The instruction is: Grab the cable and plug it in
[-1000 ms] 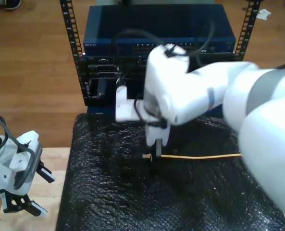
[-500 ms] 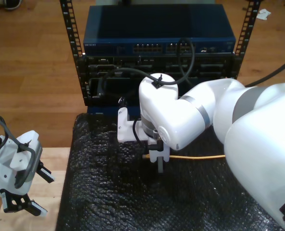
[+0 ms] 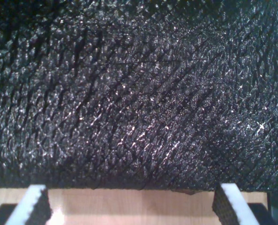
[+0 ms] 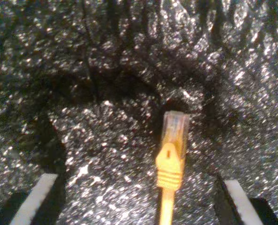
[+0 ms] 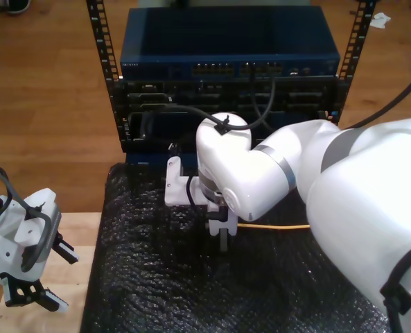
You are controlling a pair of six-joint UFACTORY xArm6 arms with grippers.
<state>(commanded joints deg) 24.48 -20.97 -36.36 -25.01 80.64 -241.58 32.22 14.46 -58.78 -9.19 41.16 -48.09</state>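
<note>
The cable is thin and yellow, with a clear plug and a yellow boot at its tip. It lies on the black bubble-textured mat. My second gripper is open and hangs low over the plug end, one finger on each side, with neither touching it. In the exterior view the cable runs from the second gripper towards that view's right. My first gripper hangs open and empty at the exterior view's lower left, off the mat. Its fingertips face the mat's edge.
Behind the mat stands a server rack with a blue network switch and its rows of ports. Black arm cables loop in front of the rack. A pale wooden tabletop shows beside the mat at the exterior view's left.
My second arm has swung down and towards the exterior view's left, bringing its gripper low over the cable's plug end. The first arm has not moved.
</note>
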